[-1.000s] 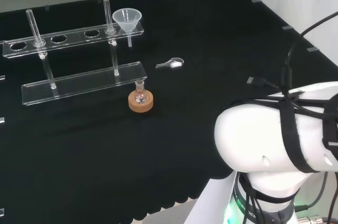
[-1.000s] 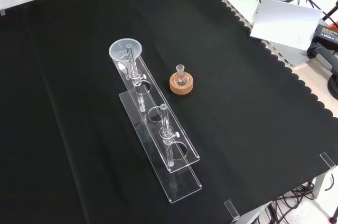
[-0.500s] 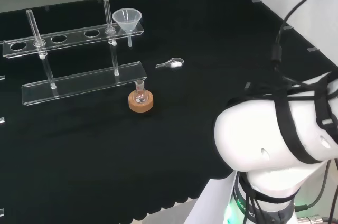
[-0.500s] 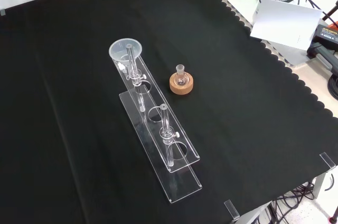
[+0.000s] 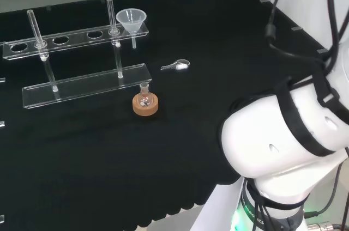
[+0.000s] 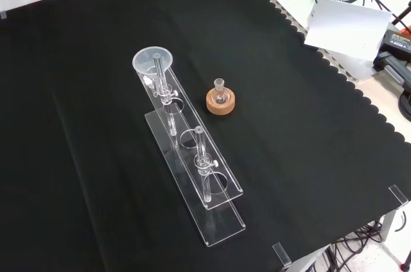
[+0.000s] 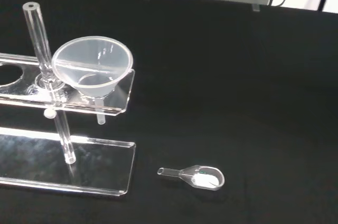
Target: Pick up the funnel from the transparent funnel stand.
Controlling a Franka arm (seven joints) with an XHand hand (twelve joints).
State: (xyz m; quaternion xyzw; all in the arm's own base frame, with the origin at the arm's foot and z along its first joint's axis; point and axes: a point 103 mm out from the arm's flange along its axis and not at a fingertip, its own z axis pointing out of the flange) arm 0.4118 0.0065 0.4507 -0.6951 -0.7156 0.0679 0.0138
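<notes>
Clear plastic cone funnel [image 7: 93, 68] sitting in the transparent funnel stand [image 7: 68, 152], untouched.
Looks light and slippery; I'd pinch the rim. Fingers' state: can't tell.

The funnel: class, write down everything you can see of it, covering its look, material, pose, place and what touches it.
The funnel is a clear, slightly frosted cone, seemingly plastic, with a wide round rim and a short narrow stem. It sits upright, mouth up, in the end hole of the transparent funnel stand's upper shelf, its stem poking out below. A clear upright rod of the stand rises beside it. Only the shelf touches it. It looks empty.
</notes>
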